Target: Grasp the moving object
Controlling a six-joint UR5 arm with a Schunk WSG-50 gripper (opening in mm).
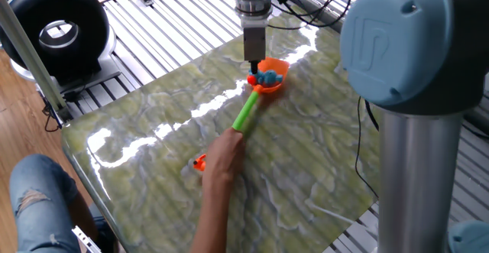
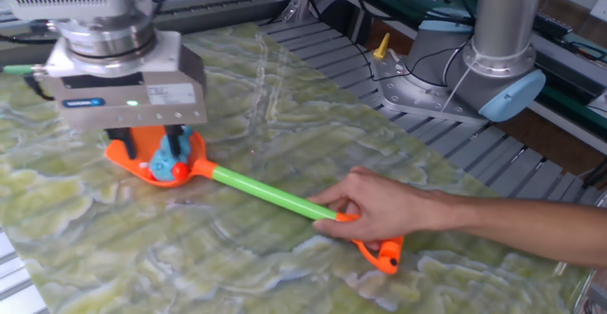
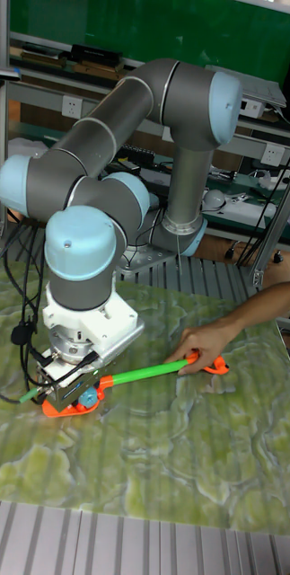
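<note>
The moving object, a small light-blue lumpy toy [image 2: 172,152] with red-orange spots, lies in the orange head of a scoop [image 2: 135,149] with a green handle [image 2: 267,193]. A person's hand [image 2: 381,207] holds the handle's far end. My gripper [image 2: 153,140] stands straight over the scoop head, open, with both dark fingers beside the toy and not closed on it. The one fixed view shows the toy [image 1: 267,77] just right of the gripper [image 1: 254,71]. In the tall fixed view the toy [image 3: 89,396] sits under the gripper [image 3: 70,393].
A small orange piece [image 2: 384,255] lies under the person's hand. The forearm [image 1: 214,207] crosses the near side of the green marbled table [image 1: 306,169]. Slatted metal rails [image 1: 176,24] surround it. The arm's base [image 2: 493,58] stands at the back right.
</note>
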